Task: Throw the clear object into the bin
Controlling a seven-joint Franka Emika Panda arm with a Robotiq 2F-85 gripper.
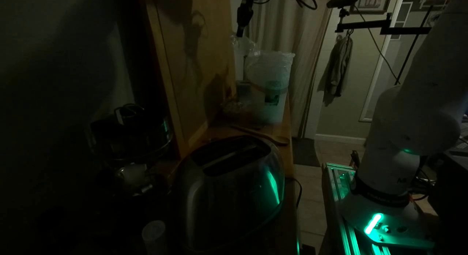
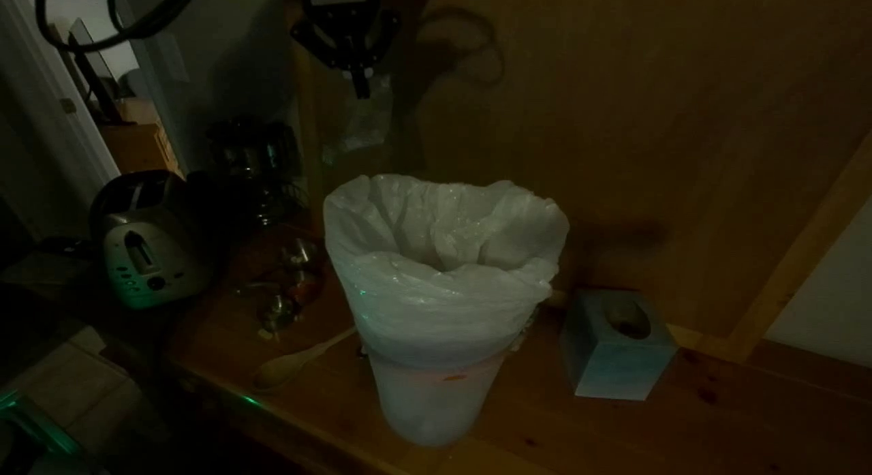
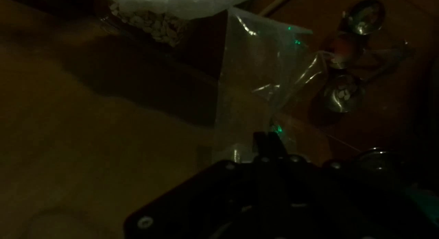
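The clear object is a thin clear plastic bag [image 3: 248,66]. In the wrist view it stretches from my fingertips toward the bin. It hangs below my gripper [image 2: 361,86] in an exterior view [image 2: 371,117]. My gripper [image 3: 269,138] is shut on the bag; it also shows in an exterior view [image 1: 240,30]. The bin [image 2: 436,400] is a pale tapered container lined with a white plastic bag folded over its rim, and it also shows in an exterior view [image 1: 274,110]. The gripper is higher than the rim, and the bag appears beyond the rim's far left side.
A toaster [image 1: 234,200], wooden spoon [image 2: 293,366] and metal cups [image 2: 278,315] share the wooden counter with the bin. A tissue box [image 2: 616,345] stands beside the bin. A tall wooden panel [image 2: 647,141] rises behind. A container of pale pieces [image 3: 154,24] sits near the bin.
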